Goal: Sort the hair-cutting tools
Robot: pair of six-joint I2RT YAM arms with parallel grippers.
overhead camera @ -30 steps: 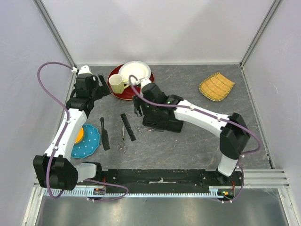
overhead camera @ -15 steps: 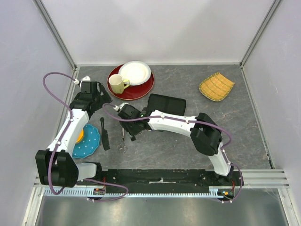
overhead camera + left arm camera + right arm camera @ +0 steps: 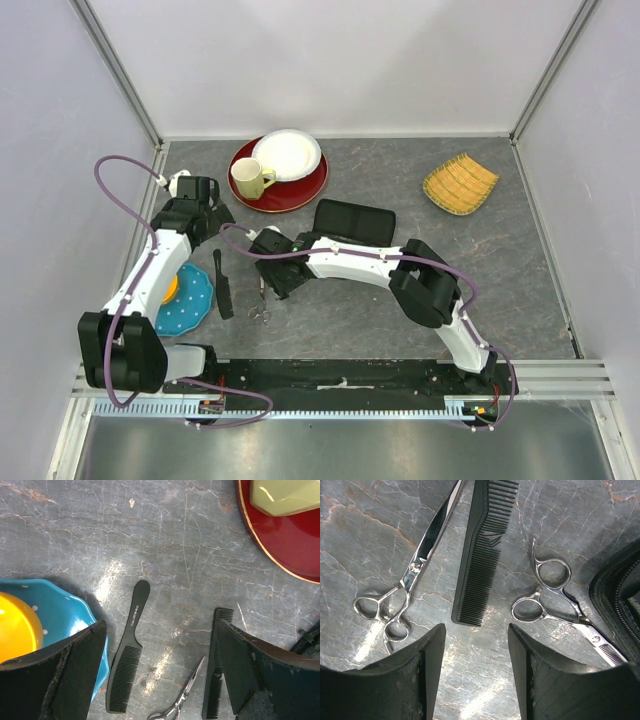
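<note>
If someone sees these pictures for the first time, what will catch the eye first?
The right arm bends far across the table, and the right pincer hangs open over a straight black comb that lies between silver scissors and toothed scissors. Colour comes next: a red plate at the back carrying a white plate and a cream cup, and a blue dish at the left edge.
</note>
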